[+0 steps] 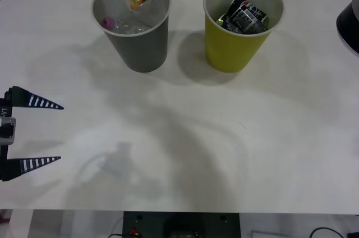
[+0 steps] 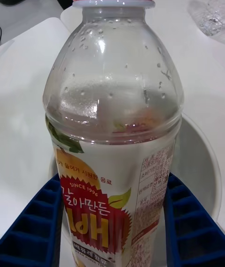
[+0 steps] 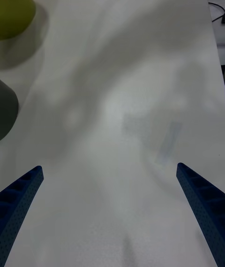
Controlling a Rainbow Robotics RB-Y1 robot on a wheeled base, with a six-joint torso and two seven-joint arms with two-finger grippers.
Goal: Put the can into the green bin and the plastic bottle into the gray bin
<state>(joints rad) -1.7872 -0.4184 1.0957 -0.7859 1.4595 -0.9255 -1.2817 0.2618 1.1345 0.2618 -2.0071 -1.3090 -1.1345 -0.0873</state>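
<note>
the bottle (image 2: pixel 112 121) is being held by the right hand (image 2: pixel 112 229) over the gray bin (image 1: pixel 132 24) for dropping; the left hand (image 1: pixel 39 131) is being kept wide over the tabletop (image 1: pixel 224 137).

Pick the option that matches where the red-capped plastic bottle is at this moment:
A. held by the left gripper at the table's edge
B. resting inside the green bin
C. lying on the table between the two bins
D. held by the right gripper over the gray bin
D: the right gripper still has the plastic bottle between its opening fingers, with the gray bin under it.
</note>
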